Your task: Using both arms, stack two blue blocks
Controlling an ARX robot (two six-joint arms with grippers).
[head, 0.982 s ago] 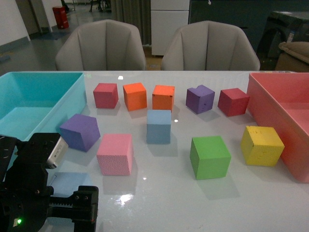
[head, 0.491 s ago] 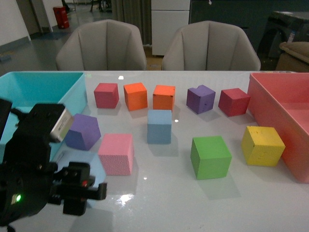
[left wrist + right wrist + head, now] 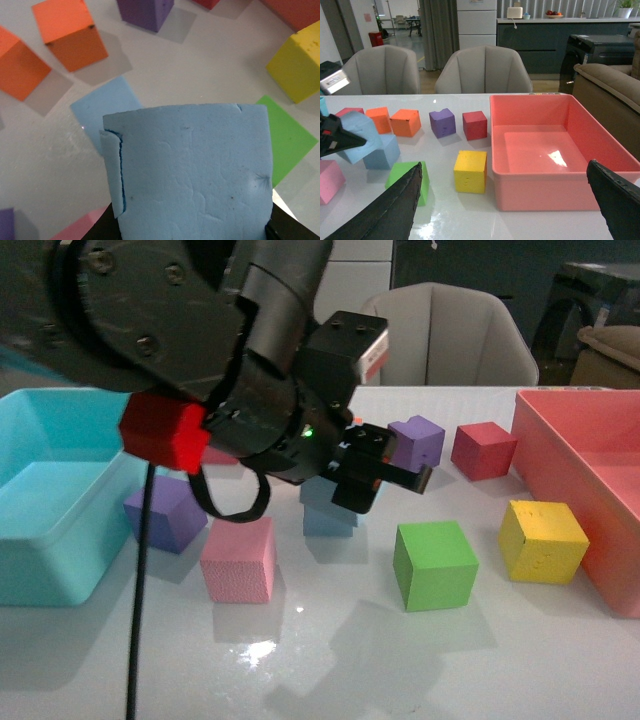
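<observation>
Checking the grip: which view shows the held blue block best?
Left wrist view: the held blue block is large in the lower middle, surface creases clear. Right wrist view shows it small and tilted in the left claw. Front view: the left arm mostly hides it.

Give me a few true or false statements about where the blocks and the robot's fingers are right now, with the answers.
1. The left gripper holds a blue block. True.
2. The right gripper is shut on the yellow block. False: its fingers are spread open, and the yellow block sits on the table.
3. A second blue block sits on the table. True.
4. The green block lies in the red bin. False: it sits on the table, outside the bin.
</observation>
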